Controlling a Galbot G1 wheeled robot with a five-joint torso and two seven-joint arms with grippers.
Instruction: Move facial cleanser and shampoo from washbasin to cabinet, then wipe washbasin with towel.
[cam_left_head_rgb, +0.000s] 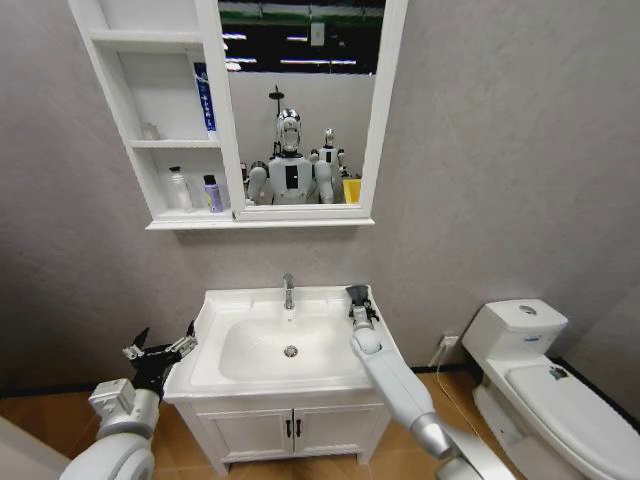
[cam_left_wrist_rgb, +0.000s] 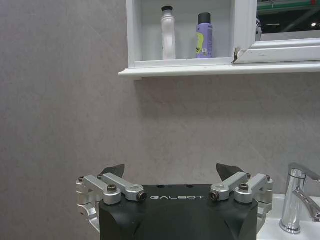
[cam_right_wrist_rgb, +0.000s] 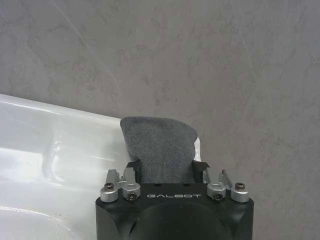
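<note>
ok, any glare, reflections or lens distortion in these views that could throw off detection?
Head view: wide-angle bowing of the cabinet edges; its mirror reflects ceiling lights and robots. Right wrist view: soft sheen on the washbasin; towel in the right gripper reads clearly. Left wrist view: even light, left gripper open.

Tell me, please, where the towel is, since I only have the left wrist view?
Observer: The towel is gripped in the right claw, at the washbasin's right rear corner by the wall.
Operator: Thank you. Where is my left claw relative to the basin?
Observer: The left claw hangs open just off the basin's left edge, not touching it.
Operator: Is anything on the shelves above the two bottles I can see?
Observer: Yes, a blue tube stands in the cabinet's middle niche, against its right wall.
</note>
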